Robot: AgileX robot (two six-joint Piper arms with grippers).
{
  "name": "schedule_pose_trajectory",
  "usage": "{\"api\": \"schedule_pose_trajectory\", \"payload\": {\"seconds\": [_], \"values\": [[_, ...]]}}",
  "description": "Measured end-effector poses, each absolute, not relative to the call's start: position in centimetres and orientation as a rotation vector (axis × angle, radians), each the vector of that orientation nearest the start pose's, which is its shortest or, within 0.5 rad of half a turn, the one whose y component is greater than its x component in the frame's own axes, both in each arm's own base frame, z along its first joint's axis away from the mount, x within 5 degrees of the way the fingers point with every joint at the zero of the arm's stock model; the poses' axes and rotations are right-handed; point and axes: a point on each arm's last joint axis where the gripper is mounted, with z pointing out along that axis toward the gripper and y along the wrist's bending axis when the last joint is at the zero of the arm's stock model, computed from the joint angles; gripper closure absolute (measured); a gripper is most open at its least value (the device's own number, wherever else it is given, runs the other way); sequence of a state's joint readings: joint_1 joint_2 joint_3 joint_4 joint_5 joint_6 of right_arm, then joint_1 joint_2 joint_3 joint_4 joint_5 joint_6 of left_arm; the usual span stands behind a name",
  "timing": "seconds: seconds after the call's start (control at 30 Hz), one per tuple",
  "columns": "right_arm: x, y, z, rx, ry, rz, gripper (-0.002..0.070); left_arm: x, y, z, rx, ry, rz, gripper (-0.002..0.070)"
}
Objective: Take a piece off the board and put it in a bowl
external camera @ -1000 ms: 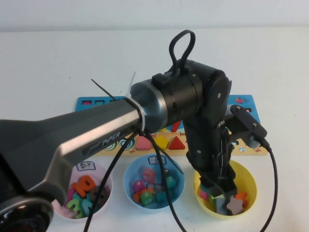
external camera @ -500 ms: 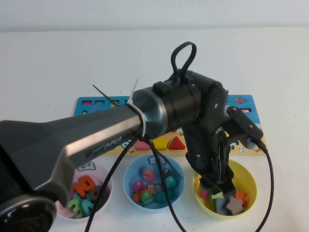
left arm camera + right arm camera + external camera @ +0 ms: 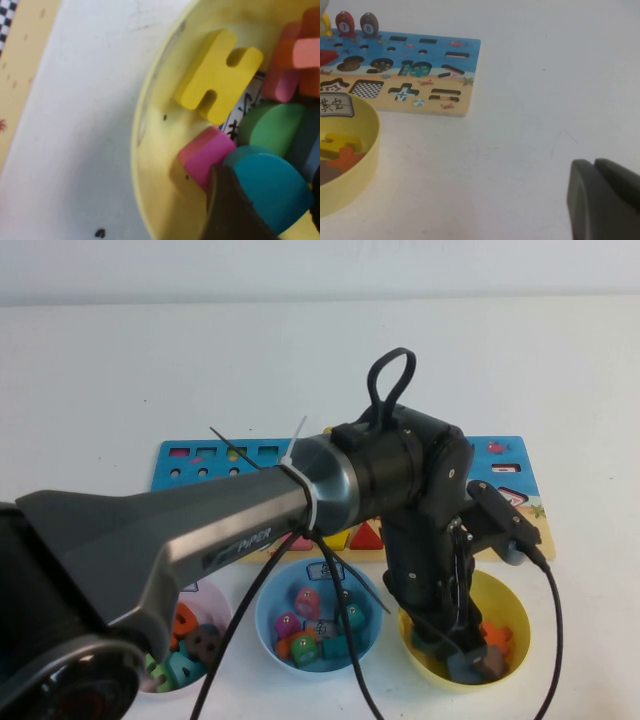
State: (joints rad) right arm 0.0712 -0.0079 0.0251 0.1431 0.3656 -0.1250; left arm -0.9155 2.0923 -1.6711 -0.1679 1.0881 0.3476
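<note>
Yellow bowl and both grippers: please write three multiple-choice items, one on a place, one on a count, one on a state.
1. Where is the left gripper?
A. Above the board
B. Down inside the yellow bowl
C. Inside the blue bowl

2. How many bowls stand in front of the board?
A. Two
B. Four
C. Three

3. How is the right gripper?
A. Shut, above bare table
B. Open around a piece
C. Clamped on a bowl rim

Answers:
1 B: the high view shows the left gripper lowered into the yellow bowl, not over the board.
2 C: the pink bowl, the blue bowl and the yellow bowl.
3 A: the right wrist view shows the right gripper closed, with only table around it.
</note>
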Motion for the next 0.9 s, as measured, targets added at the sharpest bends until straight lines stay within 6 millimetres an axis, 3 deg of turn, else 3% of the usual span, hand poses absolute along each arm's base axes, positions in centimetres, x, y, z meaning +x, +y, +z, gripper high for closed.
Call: {"api": "schedule_pose_trajectory", "payload": {"seconds": [0.3,0.43,0.53,0.7,0.9], "values": [[5.2,0.8,17.3,-0.093,1.861,0.103,0.0694,25.2,-35.4,20.4,1.697,2.505,-0.328,0.0293],[5.2,0.8,17.3,-0.093,1.861,0.103,0.0694,25.6,-35.9,22.2,1.693,2.472,-0.343,0.0295],[5.2,0.8,17.3,-0.093,1.861,0.103,0.0694,25.8,-36.2,23.7,1.688,2.444,-0.355,0.0368],[5.2,0.8,17.3,-0.093,1.861,0.103,0.0694,25.8,-36.1,25.3,1.678,2.405,-0.35,0.0609],[5.2,0.8,17.3,-0.093,1.861,0.103,0.0694,24.7,-34.3,29.3,1.596,2.28,-0.376,0.0671]]}}
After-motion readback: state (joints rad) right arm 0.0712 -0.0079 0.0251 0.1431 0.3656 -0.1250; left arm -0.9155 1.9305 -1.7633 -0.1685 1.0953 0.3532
